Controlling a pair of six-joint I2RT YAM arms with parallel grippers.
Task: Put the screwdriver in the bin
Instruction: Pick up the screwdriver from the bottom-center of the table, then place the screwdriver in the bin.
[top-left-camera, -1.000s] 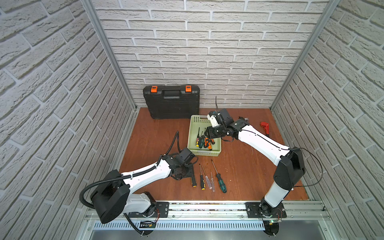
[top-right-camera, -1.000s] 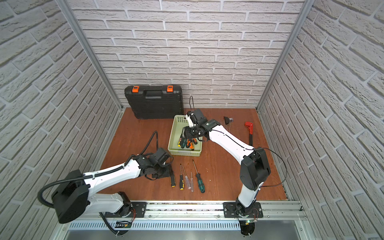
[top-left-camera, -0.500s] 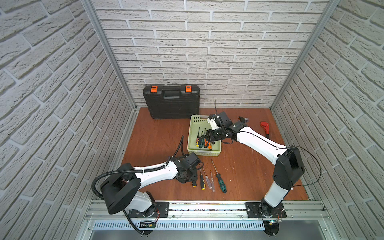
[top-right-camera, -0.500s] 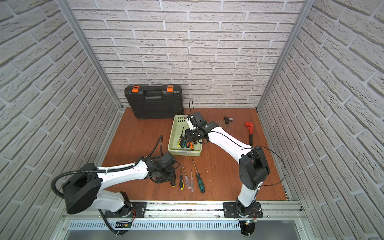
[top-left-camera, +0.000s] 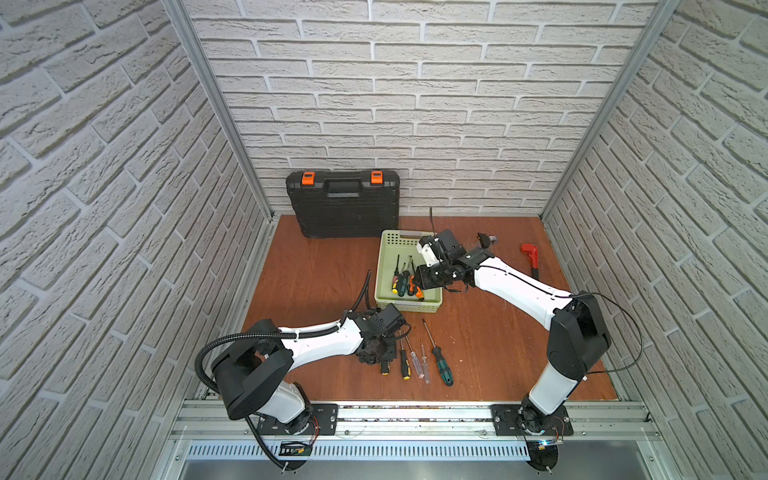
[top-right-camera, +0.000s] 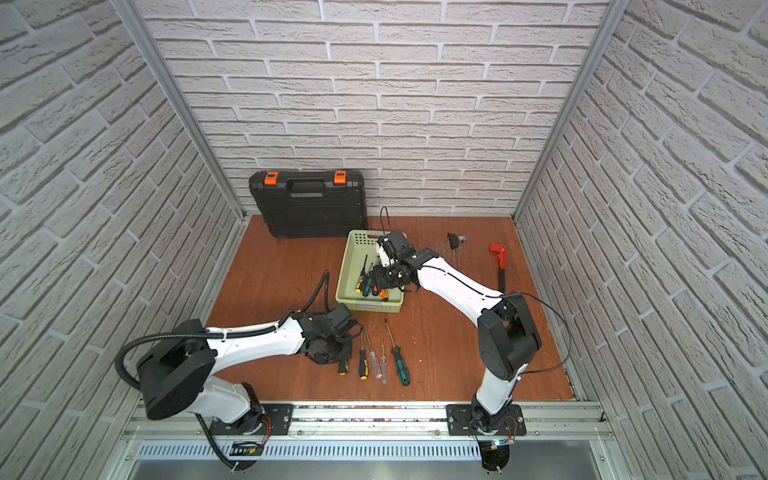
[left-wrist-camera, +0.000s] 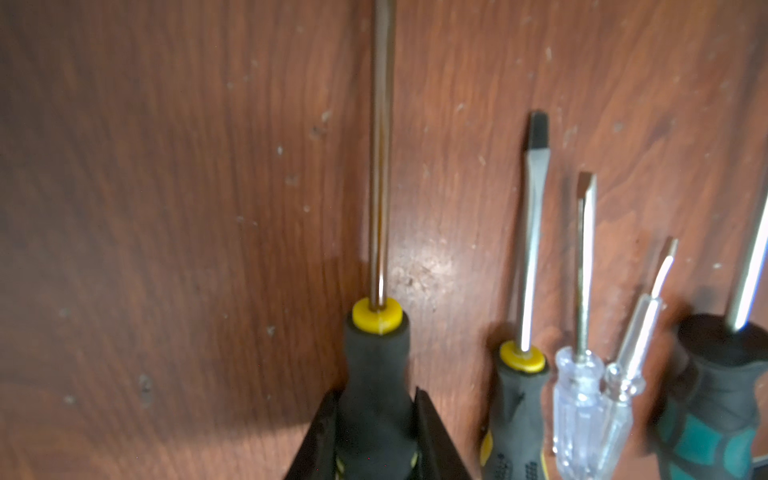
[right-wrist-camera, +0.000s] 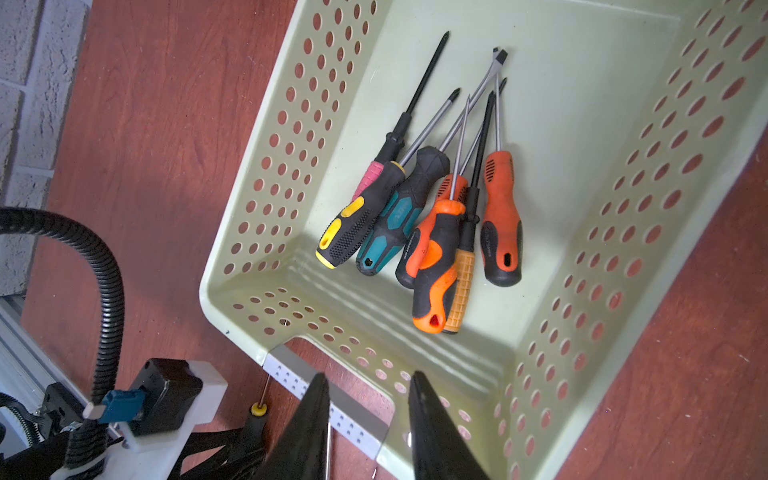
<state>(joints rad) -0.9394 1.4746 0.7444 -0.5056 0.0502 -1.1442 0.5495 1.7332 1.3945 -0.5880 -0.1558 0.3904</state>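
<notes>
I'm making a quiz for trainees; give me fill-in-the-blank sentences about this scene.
The left pincer is closed on a screwdriver whose collar is ___.
Beside it, ___ more screwdrivers lie on the table.
The black toolcase has ___ latches.
The right pincer, jaws apart, hangs over the pale ___ bin.
Missing: yellow; four; orange; green.

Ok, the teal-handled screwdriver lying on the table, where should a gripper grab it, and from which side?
Probably the thick teal handle, from straight above, jaws across its width. It lies flat, and the thin shaft gives little to pinch. Mind the clear-handled screwdriver close beside it.
</notes>
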